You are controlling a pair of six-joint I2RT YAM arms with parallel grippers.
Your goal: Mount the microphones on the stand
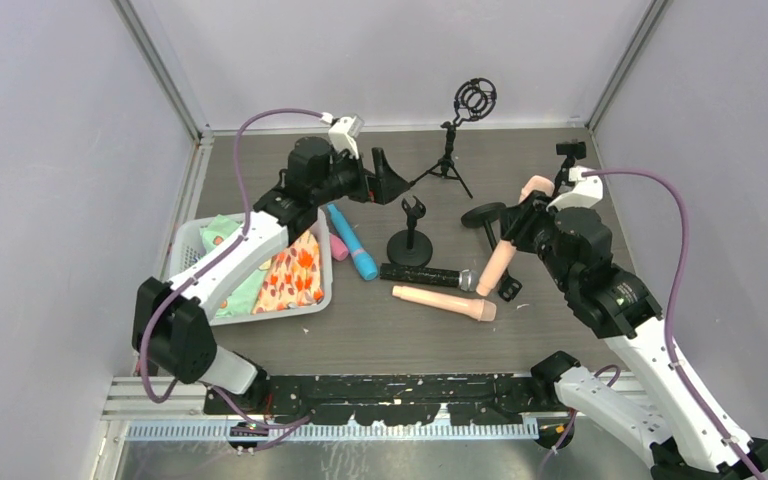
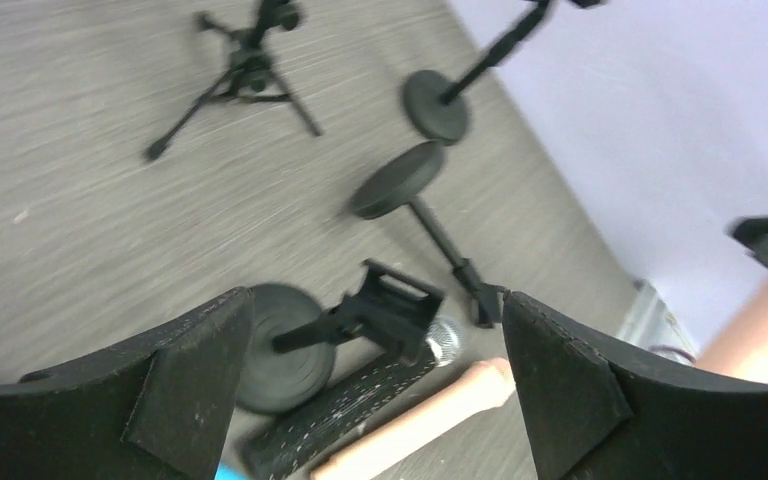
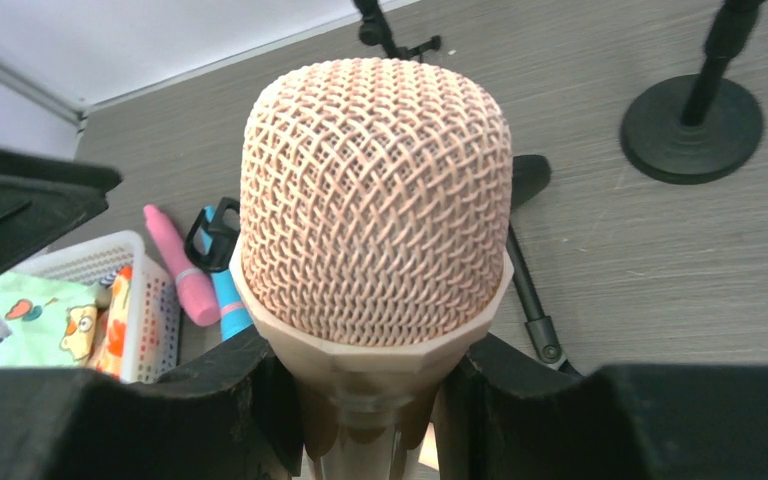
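My right gripper (image 1: 513, 235) (image 3: 370, 400) is shut on a peach microphone (image 1: 500, 262) (image 3: 375, 200) just under its mesh head, and holds it tilted above the table. A second peach microphone (image 1: 445, 302) (image 2: 420, 420) and a black microphone with a silver head (image 1: 425, 275) (image 2: 360, 405) lie flat in front of a round-base stand (image 1: 410, 245) (image 2: 280, 345) with a clip on top. The blue microphone (image 1: 353, 243) (image 3: 225, 300) lies next to the basket. My left gripper (image 1: 388, 172) (image 2: 375, 385) hovers open and empty behind the blue one.
A tripod stand with a ring mount (image 1: 450, 150) (image 2: 245, 70) stands at the back. Another round-base stand (image 1: 482, 213) (image 2: 397, 180) lies tipped over by my right gripper, and one more (image 1: 570, 150) (image 3: 690, 115) is upright at the right. A white basket (image 1: 200, 235) holds cloths; a pink stick (image 1: 338, 247) lies beside it.
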